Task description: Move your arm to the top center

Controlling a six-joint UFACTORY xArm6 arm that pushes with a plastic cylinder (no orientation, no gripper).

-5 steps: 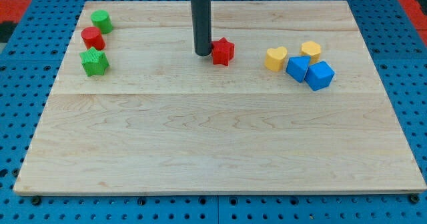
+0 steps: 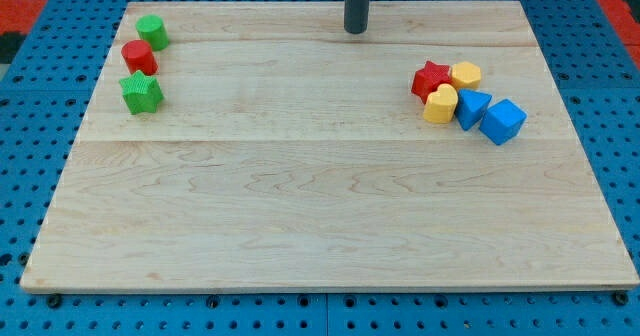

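Note:
My tip [image 2: 356,30] touches the wooden board [image 2: 320,206] near the middle of its top edge, with no block close to it. The dark rod rises out of the view's top. The nearest blocks are a cluster to the lower right: a red star [image 2: 431,79], a yellow heart [image 2: 440,105], a yellow hexagon-like block [image 2: 465,75], a blue triangular block [image 2: 472,109] and a blue cube [image 2: 503,121].
At the board's upper left stand a green cylinder [image 2: 152,31], a red cylinder [image 2: 138,56] and a green star [image 2: 141,93], packed in a column. A blue pegboard [image 2: 30,156] surrounds the board.
My tip moved up and right, from beside the red star to the top centre. The red star now sits to the right against the yellow blocks, and the cluster has shifted slightly right.

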